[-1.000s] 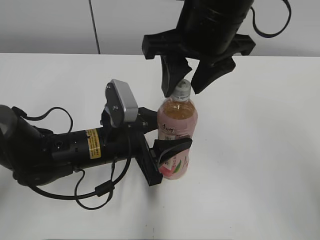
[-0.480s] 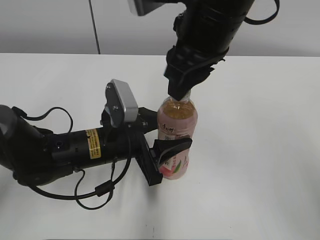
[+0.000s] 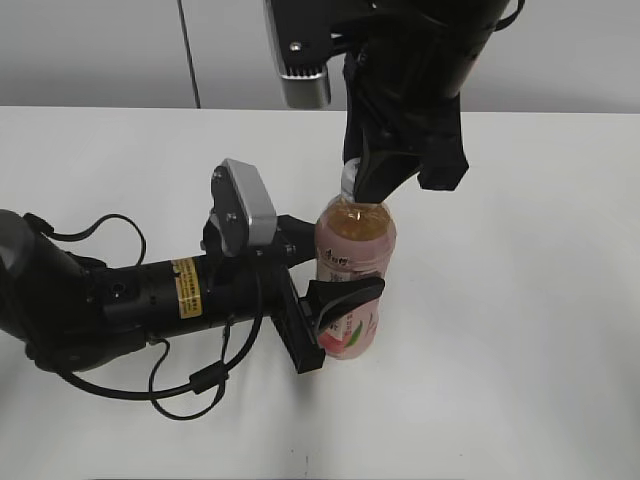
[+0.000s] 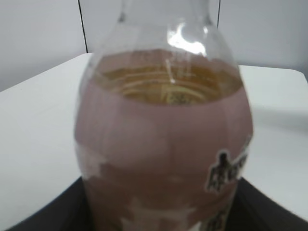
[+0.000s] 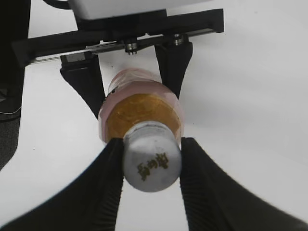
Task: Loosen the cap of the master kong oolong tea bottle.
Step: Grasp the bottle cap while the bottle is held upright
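White table — left tool clamping upright bottle, right tool pinching cap.

The right pincer hides most of the cap; the left wrist view crops it out.

Clear glossy plastic bottle; cap prob. matt.

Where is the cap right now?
In the right wrist view, the cap sits on the bottle, pinched in the right gripper, low centre.
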Tool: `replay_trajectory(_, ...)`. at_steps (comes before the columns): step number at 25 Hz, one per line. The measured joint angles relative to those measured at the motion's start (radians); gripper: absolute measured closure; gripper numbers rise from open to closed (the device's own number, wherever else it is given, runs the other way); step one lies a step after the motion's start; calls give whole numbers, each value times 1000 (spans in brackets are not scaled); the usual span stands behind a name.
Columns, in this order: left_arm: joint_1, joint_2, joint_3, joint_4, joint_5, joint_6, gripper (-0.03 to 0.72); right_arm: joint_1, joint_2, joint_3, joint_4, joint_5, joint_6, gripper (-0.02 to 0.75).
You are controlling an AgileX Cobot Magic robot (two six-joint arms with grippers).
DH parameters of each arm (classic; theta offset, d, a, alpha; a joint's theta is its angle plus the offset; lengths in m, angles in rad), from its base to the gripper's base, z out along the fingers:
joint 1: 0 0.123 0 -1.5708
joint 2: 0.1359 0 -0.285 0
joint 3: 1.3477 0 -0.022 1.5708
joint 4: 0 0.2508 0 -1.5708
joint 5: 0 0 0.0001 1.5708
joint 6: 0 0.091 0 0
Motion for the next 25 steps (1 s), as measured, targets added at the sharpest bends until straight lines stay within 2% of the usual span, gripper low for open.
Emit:
replay_trajectory(7, 0, 0, 0, 3, -1, 2, 298, -1, -1, 0, 21, 0, 52, 448)
replay_trajectory(13, 0, 0, 0, 2, -1, 2, 298, -1, 0, 0, 85, -1, 128, 280)
replay_trajectory(16, 0, 0, 0, 1, -1, 2, 298, 0, -8, 0, 94, -1, 208, 245)
replay_trajectory(20, 0, 0, 0, -1, 0, 1, 298, 0, -45, -3, 97, 0, 512, 225)
replay_trajectory(25, 0, 0, 0, -3, 0, -1, 298, 0, -58, -15, 68, 2, 1143, 223)
